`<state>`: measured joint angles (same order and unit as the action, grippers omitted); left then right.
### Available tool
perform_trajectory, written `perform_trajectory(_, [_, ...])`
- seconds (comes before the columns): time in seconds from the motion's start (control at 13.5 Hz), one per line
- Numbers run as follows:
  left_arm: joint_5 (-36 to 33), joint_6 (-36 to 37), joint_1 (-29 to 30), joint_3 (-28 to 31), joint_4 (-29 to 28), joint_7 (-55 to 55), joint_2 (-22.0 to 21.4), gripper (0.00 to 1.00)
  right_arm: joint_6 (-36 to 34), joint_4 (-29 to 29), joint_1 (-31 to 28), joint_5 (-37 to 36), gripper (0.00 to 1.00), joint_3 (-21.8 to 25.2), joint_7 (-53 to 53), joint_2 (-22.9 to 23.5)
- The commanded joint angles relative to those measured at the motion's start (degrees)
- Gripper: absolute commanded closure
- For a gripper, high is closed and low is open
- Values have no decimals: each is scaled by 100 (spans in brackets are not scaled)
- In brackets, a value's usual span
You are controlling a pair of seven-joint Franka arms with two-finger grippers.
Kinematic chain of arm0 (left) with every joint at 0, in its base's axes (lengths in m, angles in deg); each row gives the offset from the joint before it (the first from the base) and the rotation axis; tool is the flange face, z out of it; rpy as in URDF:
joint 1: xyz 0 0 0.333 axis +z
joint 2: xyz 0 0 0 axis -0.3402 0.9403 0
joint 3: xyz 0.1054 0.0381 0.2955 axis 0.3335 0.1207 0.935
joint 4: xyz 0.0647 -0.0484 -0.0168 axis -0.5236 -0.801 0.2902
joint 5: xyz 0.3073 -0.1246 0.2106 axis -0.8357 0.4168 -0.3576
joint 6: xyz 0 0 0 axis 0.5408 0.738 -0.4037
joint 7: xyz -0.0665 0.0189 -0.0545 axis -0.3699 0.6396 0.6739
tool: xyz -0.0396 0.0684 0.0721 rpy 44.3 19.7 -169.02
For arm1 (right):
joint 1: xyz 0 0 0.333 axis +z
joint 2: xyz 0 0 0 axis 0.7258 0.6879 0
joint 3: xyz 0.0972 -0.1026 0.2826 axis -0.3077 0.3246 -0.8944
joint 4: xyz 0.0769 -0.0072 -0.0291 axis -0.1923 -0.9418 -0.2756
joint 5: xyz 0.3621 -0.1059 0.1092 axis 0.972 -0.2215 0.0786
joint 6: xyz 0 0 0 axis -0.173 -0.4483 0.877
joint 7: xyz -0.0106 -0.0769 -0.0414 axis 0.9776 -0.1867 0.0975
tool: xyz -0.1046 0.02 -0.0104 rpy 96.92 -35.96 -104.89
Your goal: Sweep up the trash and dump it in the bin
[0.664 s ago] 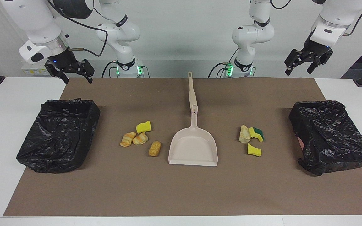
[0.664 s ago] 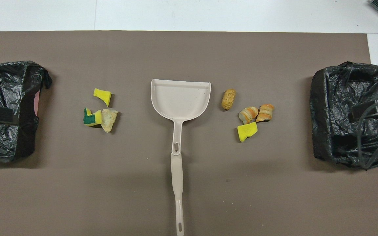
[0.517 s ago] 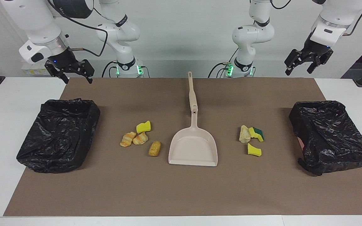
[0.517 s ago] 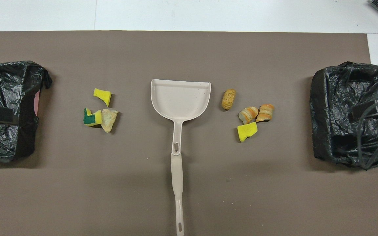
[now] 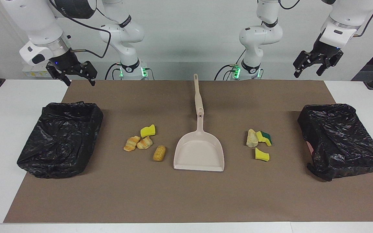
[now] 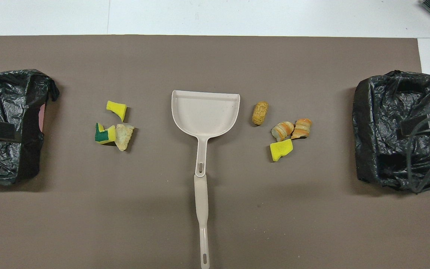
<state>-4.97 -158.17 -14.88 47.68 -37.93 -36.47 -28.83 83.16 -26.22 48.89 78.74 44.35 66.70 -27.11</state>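
Seven trash pieces lie on the brown mat point(image 5: 186, 194). Toward the right arm's end are a yellow sponge chunk point(image 5: 148, 130), two croissants point(image 5: 131, 143) and a golden-brown pastry point(image 5: 159, 152). Toward the left arm's end are a beige lump point(image 5: 251, 138), a green-backed sponge point(image 5: 264, 138) and a yellow sponge chunk point(image 5: 261, 154). The beige dustpan point(image 5: 199, 152) lies between the groups, its handle pointing at the robots. No black bristles show. My right gripper point(image 5: 71, 72) and left gripper point(image 5: 316, 66) hang open and empty, high over the two black bins.
A black bag-lined bin point(image 5: 60, 139) sits at the right arm's end and another point(image 5: 340, 139) at the left arm's end. In the overhead view the dustpan point(image 6: 204, 112) opens away from the robots, and the bins point(image 6: 6, 97) point(image 6: 386, 112) flank the mat.
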Motion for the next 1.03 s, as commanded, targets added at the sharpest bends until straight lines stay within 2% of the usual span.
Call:
perform_trajectory(0.0, [80,115,44,-8,43,22,-38,0,6,-137,-51,68,0,-15,162,-130])
perform_trajectory(0.66, [89,115,44,1,43,22,-38,0,-28,-128,-130,14,0,-6,206,-121])
perform_trajectory(0.96, [89,115,44,1,43,22,-38,0,121,-120,386,-12,0,-24,145,62])
